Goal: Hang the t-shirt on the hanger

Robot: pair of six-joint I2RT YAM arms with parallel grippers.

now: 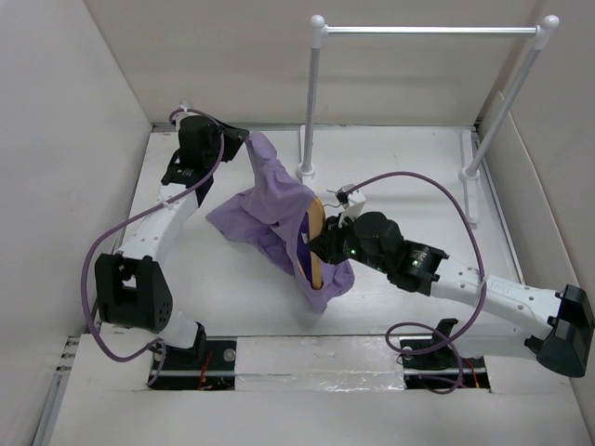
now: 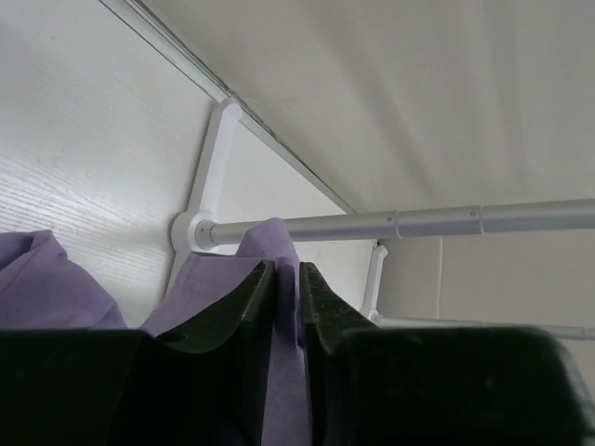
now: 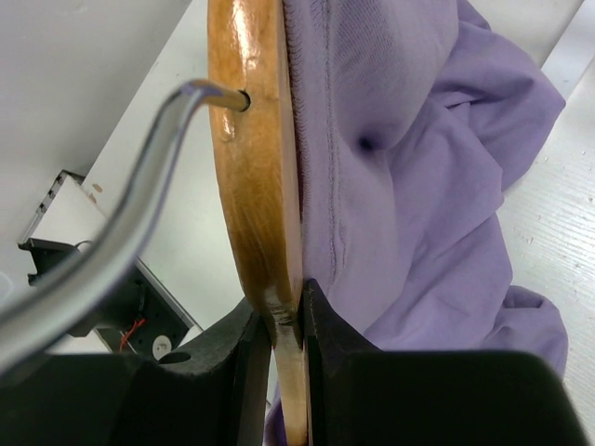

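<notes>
Near the frame's centre the right pincer (image 1: pixel 321 247) clamps the hanger (image 1: pixel 316 219), t-shirt (image 1: pixel 270 200) draped against it, while upper left the left pincer (image 1: pixel 244 139) pinches its cloth.

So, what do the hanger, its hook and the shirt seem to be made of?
The hanger looks like varnished wood: it is honey-brown with a glossy highlight. The hook is probably polished metal, as it is thin, silvery and reflective. The shirt is soft knit cloth, perhaps cotton, though the fibre cannot be told. It is matte lavender, with loose folds and a stitched hem.
</notes>
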